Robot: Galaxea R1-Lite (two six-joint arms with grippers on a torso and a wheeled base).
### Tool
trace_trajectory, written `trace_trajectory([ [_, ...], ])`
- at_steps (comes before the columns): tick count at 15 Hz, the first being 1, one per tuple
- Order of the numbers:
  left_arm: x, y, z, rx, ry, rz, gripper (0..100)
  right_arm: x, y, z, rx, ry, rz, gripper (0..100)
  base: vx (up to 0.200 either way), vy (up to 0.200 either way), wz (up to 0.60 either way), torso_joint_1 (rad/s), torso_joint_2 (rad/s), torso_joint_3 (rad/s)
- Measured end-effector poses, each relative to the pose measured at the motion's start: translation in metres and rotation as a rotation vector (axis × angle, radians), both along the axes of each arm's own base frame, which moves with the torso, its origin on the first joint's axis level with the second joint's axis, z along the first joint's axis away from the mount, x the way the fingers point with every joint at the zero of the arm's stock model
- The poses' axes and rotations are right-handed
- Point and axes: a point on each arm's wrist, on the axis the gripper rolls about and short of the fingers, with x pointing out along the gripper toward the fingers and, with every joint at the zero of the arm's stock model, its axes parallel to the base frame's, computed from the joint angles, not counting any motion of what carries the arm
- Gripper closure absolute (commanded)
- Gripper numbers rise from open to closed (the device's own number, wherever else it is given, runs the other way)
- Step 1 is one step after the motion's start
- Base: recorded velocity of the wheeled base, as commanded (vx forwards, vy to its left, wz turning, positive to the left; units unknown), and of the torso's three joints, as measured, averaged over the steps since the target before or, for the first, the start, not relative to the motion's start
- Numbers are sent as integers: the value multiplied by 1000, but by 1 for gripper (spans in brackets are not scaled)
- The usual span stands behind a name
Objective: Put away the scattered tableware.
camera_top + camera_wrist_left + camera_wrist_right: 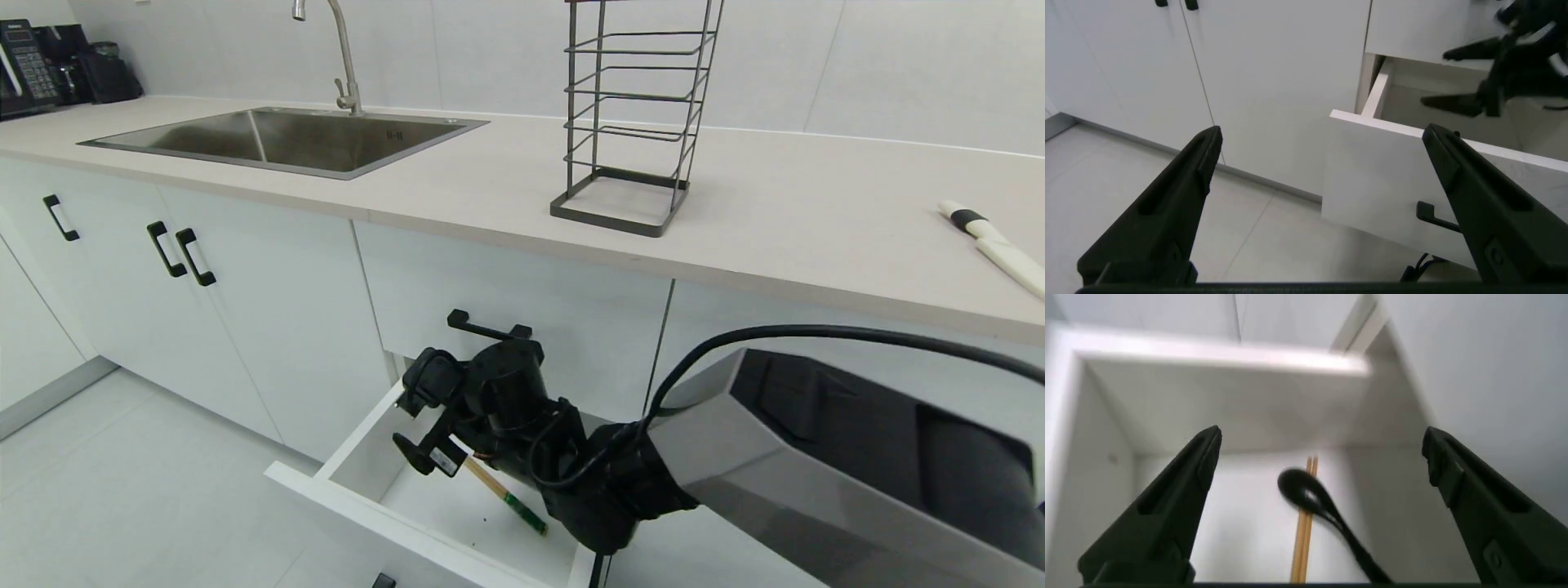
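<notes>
Right wrist view: chopsticks (1305, 539) & black spoon (1300, 488) lie on the drawer (1221, 355) floor, beyond and between the right gripper (1320, 441) fingers, spoon overlapping the sticks. Fingers are wide apart, holding nothing. Both judged light, stiff, smooth; the thin sticks are prone to roll, so pinch them mid-length, across the pair. Head view: white utensil w/ black band (992, 245) lies on the counter (775, 212), well apart from either gripper's fingers. Prob. rigid & slick; take it at the banded end, since you can't tell whether the long pale part is a blade. Left gripper (1321, 135) fingers are also wide, empty, w/ the drawer front ahead between them.
</notes>
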Motion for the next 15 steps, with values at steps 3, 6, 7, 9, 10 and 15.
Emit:
trace_trajectory([
  [3, 0, 0, 0, 0, 0, 0, 0, -27, -28, 31, 20, -6, 11, 0, 0, 0, 0, 0, 0, 0],
  [6, 0, 0, 0, 0, 0, 0, 0, -57, -61, 58, 57, -4, 17, 0, 0, 0, 0, 0, 0, 0],
  [7, 0, 0, 0, 0, 0, 0, 0, -68, -71, 64, 62, 3, 26, 0, 0, 0, 0, 0, 0, 0],
  [9, 0, 0, 0, 0, 0, 0, 0, -94, -91, 72, 62, 12, 53, 0, 0, 0, 0, 0, 0, 0],
  [10, 0, 0, 0, 0, 0, 0, 0, -104, -100, 75, 65, 14, 65, 0, 0, 0, 0, 0, 0, 0],
  [15, 0, 0, 0, 0, 0, 0, 0, -123, -128, 89, 87, 10, 85, 0, 0, 0, 0, 0, 0, 0],
])
